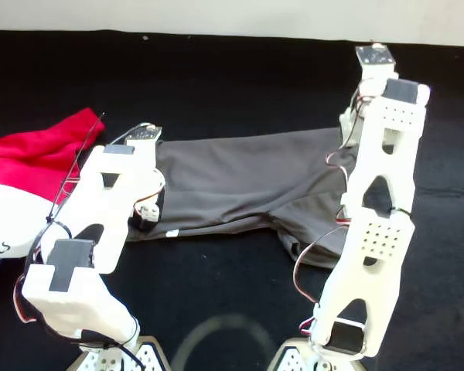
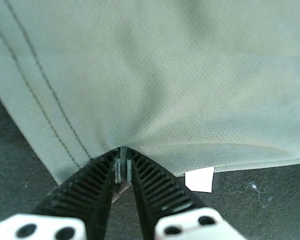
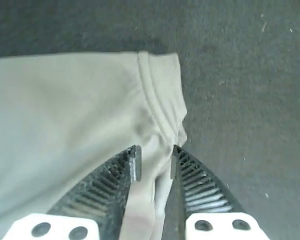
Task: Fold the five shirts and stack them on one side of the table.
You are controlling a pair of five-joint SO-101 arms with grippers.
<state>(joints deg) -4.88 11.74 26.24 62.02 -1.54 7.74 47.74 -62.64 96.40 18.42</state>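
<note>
grey shirt [image 2: 190,75]: fine-mesh knit cloth, matt | table [image 3: 240,75]: dark, matt, felt-like | jaws: ribbed black plastic

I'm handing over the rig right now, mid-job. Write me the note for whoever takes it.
Left gripper: shut on the hem of the grey shirt, by its white tag.
Right gripper: part open over bunched fabric at the grey shirt's opposite end.
Things: the grey shirt lies spread on the table between the arms. The red shirt and white shirt lie heaped beside the left arm.
Done: no shirt is folded and stacked yet.
Left: fold the grey shirt, then the others, and stack them on one side.
</note>
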